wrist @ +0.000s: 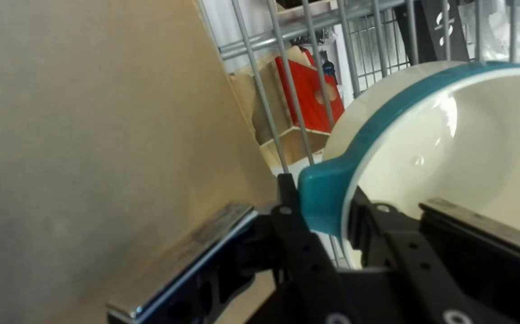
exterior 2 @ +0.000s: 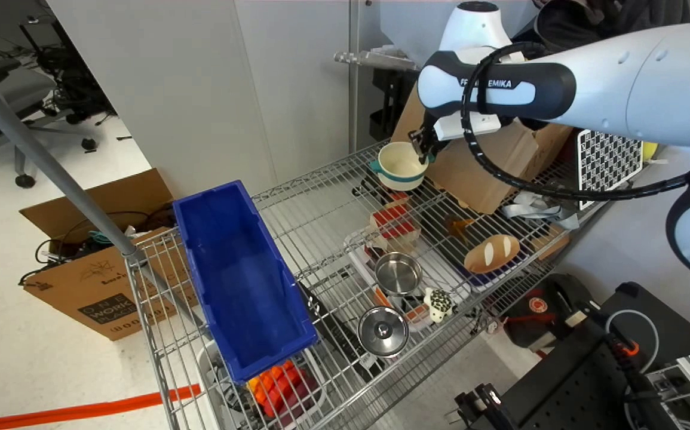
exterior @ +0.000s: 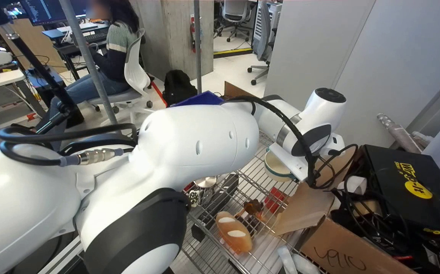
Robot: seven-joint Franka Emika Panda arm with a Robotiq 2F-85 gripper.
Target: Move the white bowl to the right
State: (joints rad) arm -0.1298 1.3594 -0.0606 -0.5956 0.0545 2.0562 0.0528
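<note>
Teal-banded white bowl [wrist: 471,139] shows at right of the wrist frame, clamped at its handle [wrist: 325,204] by the gripper [wrist: 323,191].

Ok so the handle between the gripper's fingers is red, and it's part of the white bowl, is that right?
Not quite: the handle is teal, not red, as the wrist view shows. The rest holds: it is part of the white bowl and lies between the fingers of the gripper.
</note>
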